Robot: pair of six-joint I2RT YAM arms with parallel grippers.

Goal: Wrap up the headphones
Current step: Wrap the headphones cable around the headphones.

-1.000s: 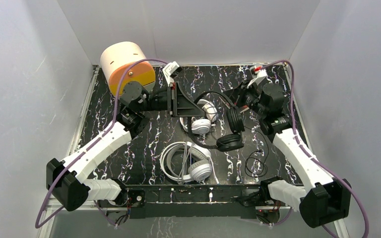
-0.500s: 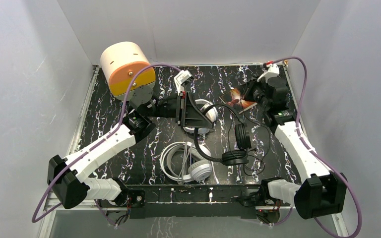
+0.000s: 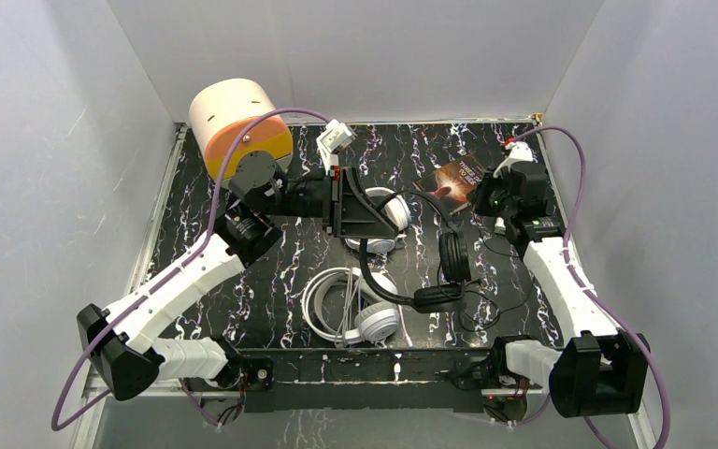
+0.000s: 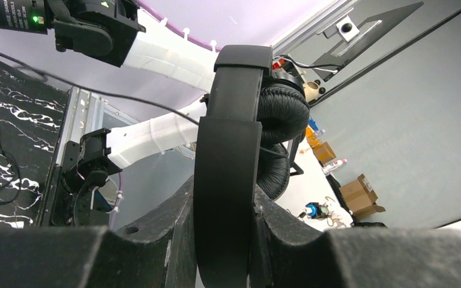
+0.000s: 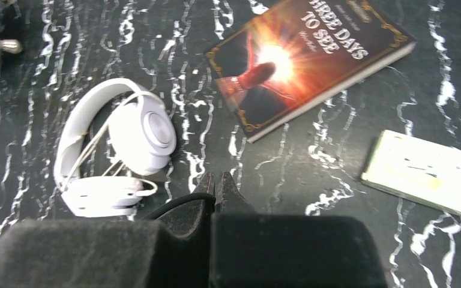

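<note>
Marbled table (image 3: pixel 196 201): left end effector (image 4: pixel 223 201) around black headphones (image 4: pixel 231 96)

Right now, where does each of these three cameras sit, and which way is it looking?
Top: fixed above and behind the arms, looking down on the table; both arms show, bases at the bottom.
Left wrist: on the left arm, looking along the left pincer, shut on the black headphones, toward the right arm.
Right wrist: looks down at the slim white headphones and book; the right pincer shows, pinching a cord.
Shared: top and right wrist both show that book and white pair.
</note>
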